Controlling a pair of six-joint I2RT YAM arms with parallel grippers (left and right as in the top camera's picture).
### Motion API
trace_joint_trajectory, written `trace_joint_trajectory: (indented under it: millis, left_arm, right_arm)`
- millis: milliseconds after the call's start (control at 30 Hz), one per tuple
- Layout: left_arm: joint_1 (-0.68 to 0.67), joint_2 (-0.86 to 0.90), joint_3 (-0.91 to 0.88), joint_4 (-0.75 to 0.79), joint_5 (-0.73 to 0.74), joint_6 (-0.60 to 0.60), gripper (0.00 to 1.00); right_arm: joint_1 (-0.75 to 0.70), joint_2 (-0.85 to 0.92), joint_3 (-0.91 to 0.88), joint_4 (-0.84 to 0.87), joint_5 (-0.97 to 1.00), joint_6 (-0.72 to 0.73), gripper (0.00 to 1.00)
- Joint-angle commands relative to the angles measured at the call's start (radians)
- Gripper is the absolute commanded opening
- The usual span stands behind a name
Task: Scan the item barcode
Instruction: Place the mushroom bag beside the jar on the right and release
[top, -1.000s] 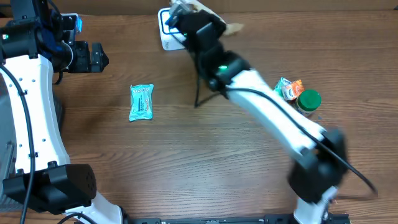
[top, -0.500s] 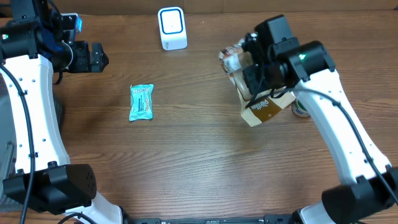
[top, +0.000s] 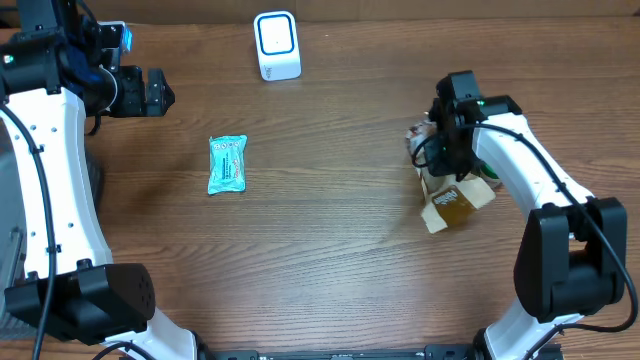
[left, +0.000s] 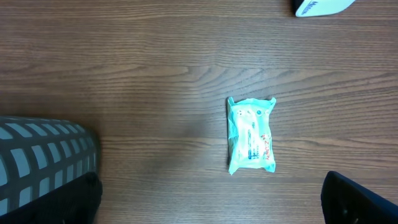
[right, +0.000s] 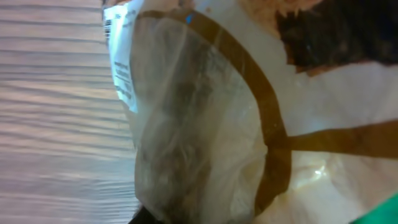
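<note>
The right end effector (top: 441, 150) is clenched on a brown-and-clear snack bag (top: 457, 206) at the right side of the bench (top: 330, 250). The bag is well apart from the white barcode scanner (top: 277, 45), which stands at the far edge. The left end effector (top: 156, 93) hangs released with its jaws wide at the far left, and a teal packet (top: 227, 163) lies flat on the wood between it and the scanner.

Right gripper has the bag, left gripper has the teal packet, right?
No. The left gripper is open and empty; the teal packet lies on the table, as the overhead and left wrist views show. The right gripper does hold the bag.
</note>
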Motion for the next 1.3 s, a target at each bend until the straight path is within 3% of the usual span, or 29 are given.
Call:
trace_joint_trajectory:
  millis: [0, 67, 367, 733, 833, 900, 1033, 1167, 1267]
  left_arm:
    - [0.01, 0.003, 0.0, 0.004, -0.006, 0.025, 0.99]
    - [0.01, 0.003, 0.0, 0.004, -0.006, 0.025, 1.0]
    - [0.01, 0.003, 0.0, 0.004, -0.007, 0.025, 1.0]
    - [0.01, 0.003, 0.0, 0.004, -0.007, 0.026, 1.0]
    - [0.01, 0.003, 0.0, 0.004, -0.007, 0.025, 1.0]
    - [0.01, 0.003, 0.0, 0.004, -0.007, 0.025, 1.0]
    - [0.01, 0.003, 0.0, 0.004, -0.007, 0.025, 1.0]
    - [0.01, 0.003, 0.0, 0.004, -0.007, 0.025, 1.0]
    - [0.01, 0.003, 0.0, 0.004, -0.007, 0.025, 1.0]
  right_arm:
    - [-0.019, -0.006, -0.001, 0.023, 0.146, 0.002, 0.25]
    - [-0.026, -0.006, -0.001, 0.035, 0.171, 0.001, 0.31]
    - [-0.113, -0.006, -0.001, 0.061, 0.2, 0.003, 0.31]
    - [-0.128, -0.008, 0.117, -0.003, 0.082, 0.017, 0.53]
    - [-0.128, -0.008, 0.19, -0.076, 0.06, 0.019, 0.69]
    - [-0.128, -0.008, 0.231, -0.115, 0.061, 0.021, 0.98]
    - [-0.128, -0.008, 0.306, -0.18, 0.037, 0.022, 1.0]
    - [-0.128, -0.008, 0.344, -0.171, -0.254, 0.026, 1.0]
    - [-0.128, -0.006, 0.336, -0.075, -0.679, 0.025, 1.0]
